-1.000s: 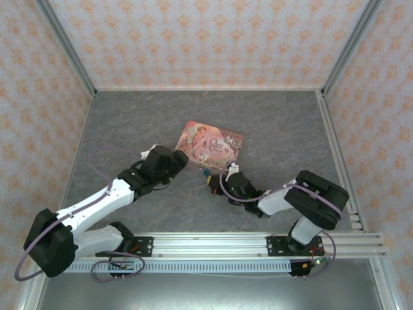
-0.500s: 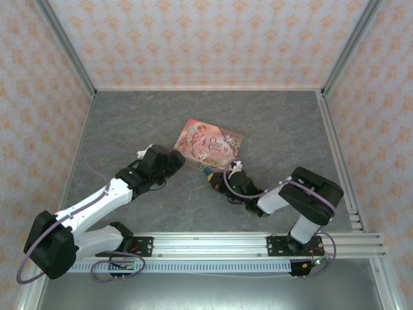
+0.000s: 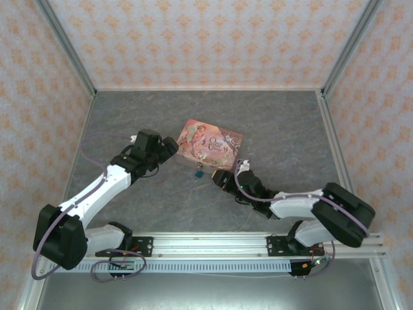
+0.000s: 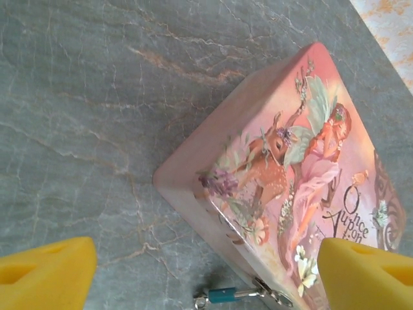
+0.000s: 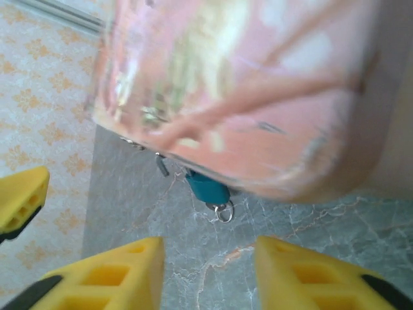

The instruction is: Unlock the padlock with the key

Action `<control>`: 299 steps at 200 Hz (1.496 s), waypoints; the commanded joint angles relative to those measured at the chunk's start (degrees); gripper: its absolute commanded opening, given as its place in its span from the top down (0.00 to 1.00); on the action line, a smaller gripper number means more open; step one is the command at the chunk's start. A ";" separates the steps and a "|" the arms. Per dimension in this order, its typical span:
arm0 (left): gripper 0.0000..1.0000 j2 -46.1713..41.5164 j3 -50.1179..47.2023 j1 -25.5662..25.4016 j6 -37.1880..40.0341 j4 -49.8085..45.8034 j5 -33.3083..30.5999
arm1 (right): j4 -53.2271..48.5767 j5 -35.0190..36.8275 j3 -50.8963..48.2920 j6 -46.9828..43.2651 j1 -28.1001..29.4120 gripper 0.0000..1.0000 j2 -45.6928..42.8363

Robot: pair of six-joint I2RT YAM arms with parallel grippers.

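Both spread: left gripper (image 4: 203, 274), right gripper (image 5: 210, 268) | padlock (image 5: 206, 187) just beyond right fingertips

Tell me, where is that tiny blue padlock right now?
In the overhead view the padlock sits mid-table at the near edge of the pink tin, between the left claw and the right claw.

The left arm reached from its base toward one o'clock, and the left gripper (image 3: 170, 146) stood wide apart with nothing between its fingers. The right arm lay low toward ten o'clock, with the right gripper (image 3: 220, 179) parted and empty.
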 commanded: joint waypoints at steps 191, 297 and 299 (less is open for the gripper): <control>0.34 27.09 9.35 4.61 21.27 9.32 20.30 | 6.25 -14.18 5.56 -14.94 -12.89 0.21 7.56; 0.35 11.56 -6.54 0.17 14.11 9.67 14.43 | 19.16 -24.80 7.86 -20.46 -21.54 0.21 14.84; 0.35 11.30 -6.55 0.17 13.98 9.59 14.26 | 19.58 -24.72 7.56 -20.43 -21.57 0.20 14.68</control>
